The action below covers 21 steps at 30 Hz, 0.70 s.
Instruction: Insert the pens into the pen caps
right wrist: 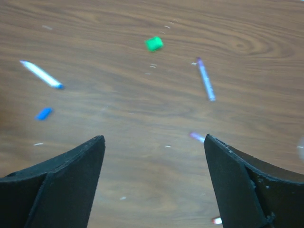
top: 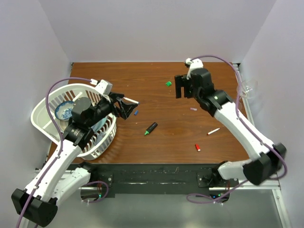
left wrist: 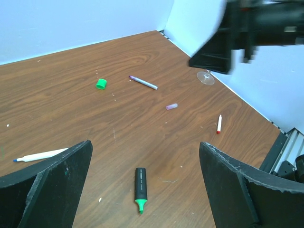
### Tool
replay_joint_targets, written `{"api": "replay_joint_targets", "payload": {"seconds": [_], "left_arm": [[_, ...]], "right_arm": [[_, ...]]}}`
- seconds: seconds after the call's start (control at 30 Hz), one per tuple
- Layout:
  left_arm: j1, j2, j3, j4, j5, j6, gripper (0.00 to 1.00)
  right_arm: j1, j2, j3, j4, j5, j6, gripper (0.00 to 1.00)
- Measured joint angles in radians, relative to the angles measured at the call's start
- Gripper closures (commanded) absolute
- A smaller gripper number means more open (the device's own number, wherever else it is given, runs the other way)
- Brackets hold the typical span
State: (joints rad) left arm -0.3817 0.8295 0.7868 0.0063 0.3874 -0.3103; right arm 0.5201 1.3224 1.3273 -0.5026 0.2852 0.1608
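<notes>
The black marker with a green tip (top: pixel 151 128) lies mid-table; in the left wrist view the marker (left wrist: pixel 140 184) lies between my open fingers, below them. One white pen with a blue tip (top: pixel 131 100) lies beside my left gripper (top: pixel 124 110), which is open and empty. Another white pen with a red tip (top: pixel 213 131) lies right of centre. The green cap (top: pixel 168 83) sits just left of my right gripper (top: pixel 181 86), which is open and empty above the table. The blue cap (top: pixel 136 113) and the red cap (top: pixel 197 147) lie apart on the wood.
A white basket (top: pixel 47 102) holding a bowl (top: pixel 64 110) stands at the left edge under my left arm. A clear glass (top: pixel 248 88) stands at the right wall. A thin purple pen (right wrist: pixel 206 79) and a small purple cap (top: pixel 193 109) lie near my right gripper (right wrist: pixel 153 137).
</notes>
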Motion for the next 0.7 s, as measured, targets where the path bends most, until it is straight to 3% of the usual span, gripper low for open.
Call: {"api": "replay_joint_targets", "payload": {"seconds": [0.17, 0.4, 0.57, 0.7], "left_arm": [[0.0, -0.01, 0.0, 0.0, -0.019, 0.006, 0.01], [0.0, -0.012, 0.0, -0.001, -0.029, 0.014, 0.01], [0.0, -0.012, 0.0, -0.001, -0.029, 0.015, 0.01], [0.0, -0.011, 0.0, -0.001, -0.029, 0.015, 0.01]], "right_arm": [[-0.081, 0.262, 0.122, 0.003, 0.039, -0.125, 0.35], [-0.222, 0.56, 0.278, -0.071, 0.005, -0.21, 0.54], [-0.243, 0.689, 0.371, -0.093, -0.028, -0.233, 0.64], [-0.247, 0.777, 0.442, -0.109, -0.045, -0.252, 0.65]]}}
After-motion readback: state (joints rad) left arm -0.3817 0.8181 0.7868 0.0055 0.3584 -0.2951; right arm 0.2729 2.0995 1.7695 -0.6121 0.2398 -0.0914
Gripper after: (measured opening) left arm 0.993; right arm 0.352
